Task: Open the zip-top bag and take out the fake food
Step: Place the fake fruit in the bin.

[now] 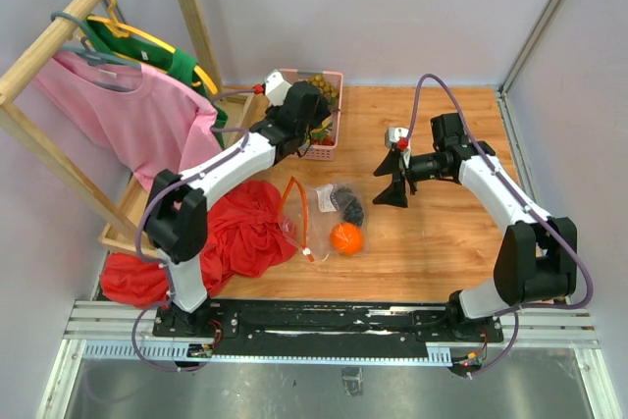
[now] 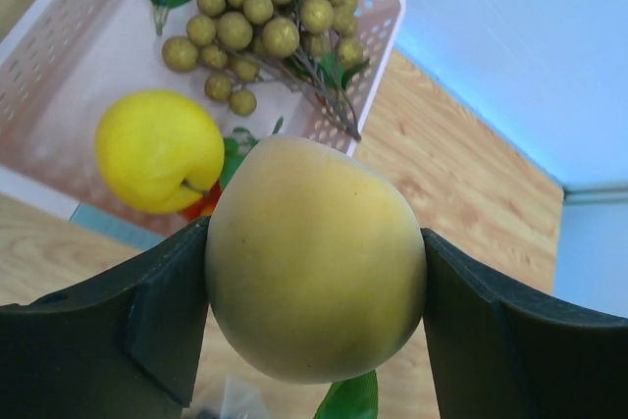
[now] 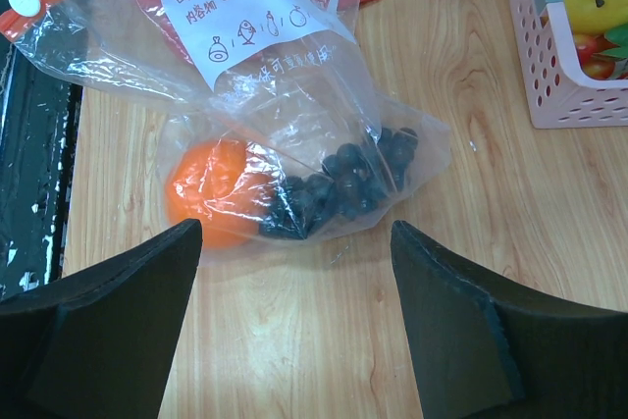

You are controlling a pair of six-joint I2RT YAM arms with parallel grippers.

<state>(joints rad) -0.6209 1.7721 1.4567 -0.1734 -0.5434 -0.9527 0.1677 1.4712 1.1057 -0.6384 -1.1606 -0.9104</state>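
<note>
left tool [image 2: 314, 311] pinches a yellow-orange fruit [image 2: 304, 223], basket [image 2: 388, 7] just ahead
next: drop it in; right tool [image 3: 294, 331], spread, faces the part-full zip-top bag [image 3: 294, 115]

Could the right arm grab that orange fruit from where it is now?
Probably only through plastic. The right gripper is open and faces the orange fruit from off to the side, but the fruit lies inside the zip-top bag, so its film would get pinched too.
</note>
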